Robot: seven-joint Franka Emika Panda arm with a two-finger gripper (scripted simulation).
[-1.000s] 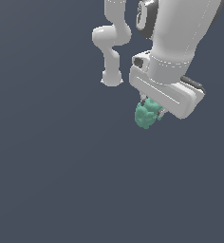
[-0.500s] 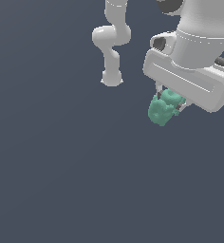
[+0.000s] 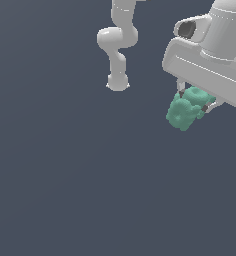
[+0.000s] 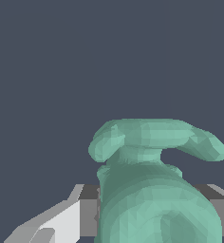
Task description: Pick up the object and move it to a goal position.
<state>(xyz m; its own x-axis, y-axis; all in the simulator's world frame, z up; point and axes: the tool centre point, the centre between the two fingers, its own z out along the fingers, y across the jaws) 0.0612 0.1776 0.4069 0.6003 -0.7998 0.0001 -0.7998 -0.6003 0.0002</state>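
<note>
Teal against white: your gripper [image 3: 192, 105] is clamped on the object [image 3: 185, 109], and the wrist view shows the blob [image 4: 147, 190] filling the gap between the two dark pads [image 4: 88, 209], one pressing each side. You have it squarely, with the lumpy end hanging below the fingers.

Compared with a second ago, the hand and its load have swung toward the exterior view's right and look larger, so you are carrying it, probably closer to that camera. The blob sits in the same place under the hand through all three pictures, which suggests no slip in the grasp.

Outward from there, you have only dark, even ground and the arm's base [image 3: 117, 82] well apart toward the upper left of the exterior view. No goal marker shows in either view, so you cannot judge how much travel is left. I'd say the pick is done and the transfer is under way; keep the squeeze on.
</note>
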